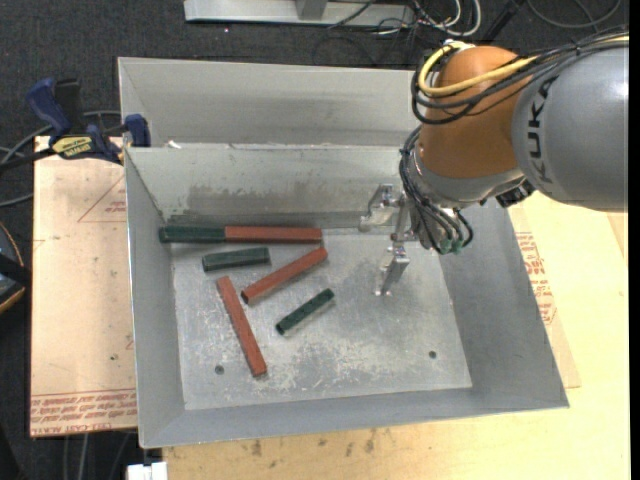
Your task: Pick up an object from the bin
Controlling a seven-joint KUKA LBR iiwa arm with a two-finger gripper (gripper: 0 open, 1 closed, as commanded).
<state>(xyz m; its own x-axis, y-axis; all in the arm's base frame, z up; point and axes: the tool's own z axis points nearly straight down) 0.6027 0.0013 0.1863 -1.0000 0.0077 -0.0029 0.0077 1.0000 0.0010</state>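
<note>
The slim metal gripper (386,286) hangs nearly straight down over bare bin floor, its tip close to the metal. I cannot tell whether it is open or closed. Above and to its right sits the rounded orange wrist cover (468,118), wrapped with yellow and black cables (436,76). Behind it the thick grey arm (585,128) crosses the bin's right rim.

All the loose things lie left of the gripper, flat on the floor of the grey sheet-metal bin (300,393), which has sloping walls and a scuffed, speckled floor.
- Furthest left, at the foot of the back wall, a dark green square-edged stick (192,234) lies end to end with a red-brown stick (272,235).
- Just below them is a short dark green bar (236,259).
- A long red-brown bar (242,325) slants down towards the front.
- A shorter red-brown bar (283,275) angles up to the right.
- Nearest the gripper, but apart from it, a small dark green bar (305,311) lies tilted.
</note>
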